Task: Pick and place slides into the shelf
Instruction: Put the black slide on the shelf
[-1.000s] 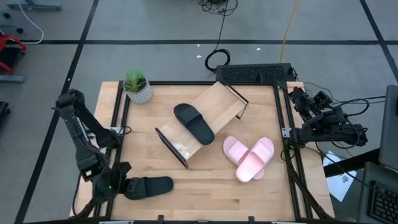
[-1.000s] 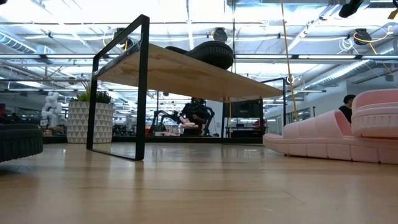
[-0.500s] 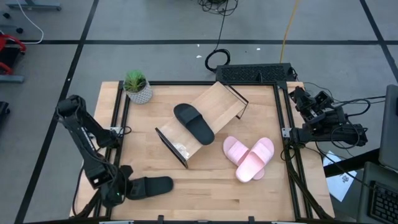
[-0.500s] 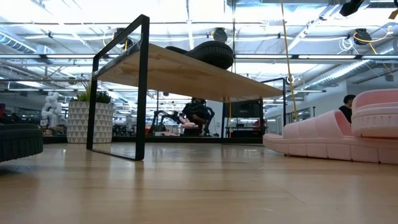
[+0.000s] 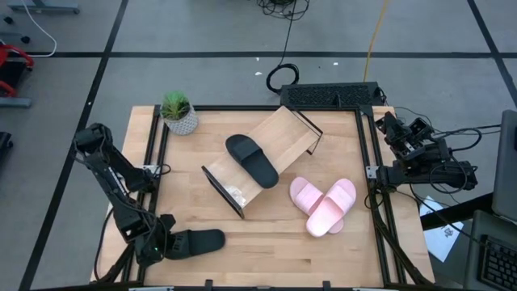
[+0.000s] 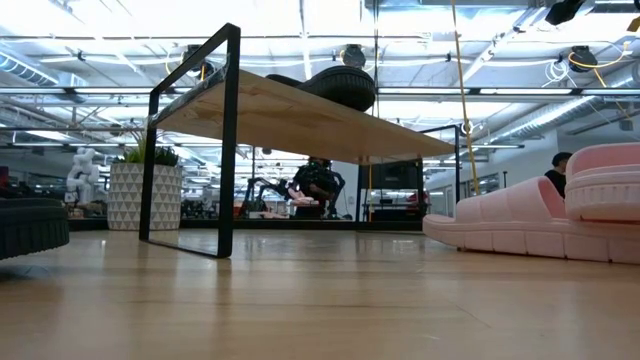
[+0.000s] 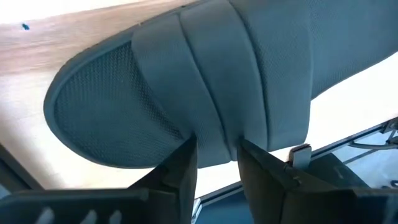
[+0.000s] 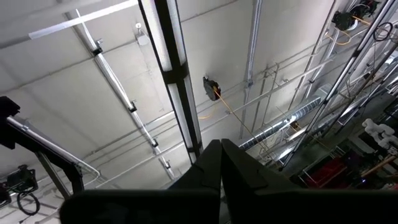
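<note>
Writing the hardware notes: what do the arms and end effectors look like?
Both arms are dark, near-black jointed links. The left end effector has two flat, dark, blade-like fingers on a dark crossbar. The right end effector is equally dark, with black cables trailing beside it off the table edge. No markings are legible.

My arms are dark, near black — jointed segments, blocky at each joint. My left arm (image 5: pixel 113 182) is slim and matte, ending in my left hand (image 7: pixel 214 163) with two flat charcoal fingers (image 7: pixel 180 171). My right arm (image 5: pixel 416 149) is bulkier, knotted with black cables trailing toward 3 o'clock; my right hand (image 8: pixel 219 163) shows tapered dark fingers.
</note>
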{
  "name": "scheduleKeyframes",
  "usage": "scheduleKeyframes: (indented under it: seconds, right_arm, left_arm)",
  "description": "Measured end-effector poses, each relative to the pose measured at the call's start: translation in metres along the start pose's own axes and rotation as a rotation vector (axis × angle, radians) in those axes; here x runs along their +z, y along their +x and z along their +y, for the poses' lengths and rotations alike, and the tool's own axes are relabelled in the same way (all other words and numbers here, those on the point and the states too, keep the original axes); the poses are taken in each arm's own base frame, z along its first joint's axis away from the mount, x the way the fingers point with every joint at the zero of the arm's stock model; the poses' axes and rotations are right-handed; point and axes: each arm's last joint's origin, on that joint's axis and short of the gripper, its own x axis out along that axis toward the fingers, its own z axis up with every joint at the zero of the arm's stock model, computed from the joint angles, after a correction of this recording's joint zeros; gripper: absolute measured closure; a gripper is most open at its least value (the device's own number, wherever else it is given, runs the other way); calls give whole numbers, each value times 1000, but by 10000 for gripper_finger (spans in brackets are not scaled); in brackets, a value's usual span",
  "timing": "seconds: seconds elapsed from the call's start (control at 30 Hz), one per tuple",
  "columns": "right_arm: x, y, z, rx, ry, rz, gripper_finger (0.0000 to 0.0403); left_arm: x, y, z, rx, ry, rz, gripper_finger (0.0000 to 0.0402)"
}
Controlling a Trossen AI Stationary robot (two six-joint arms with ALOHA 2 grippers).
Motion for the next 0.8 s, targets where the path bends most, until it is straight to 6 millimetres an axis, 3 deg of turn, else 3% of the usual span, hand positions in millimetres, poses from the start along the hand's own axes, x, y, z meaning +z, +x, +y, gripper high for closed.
scheduleKeyframes:
  seconds: [0.47, 0.8]
  right_arm:
    - [0, 0, 0, -2, -47, -4, 403]
    - [0, 0, 0, -2, -40, -4, 403]
  left_arm:
    - [-6, -15, -2, 7, -17, 108, 284]
    - [-3, -17, 3, 60, -9, 76, 284]
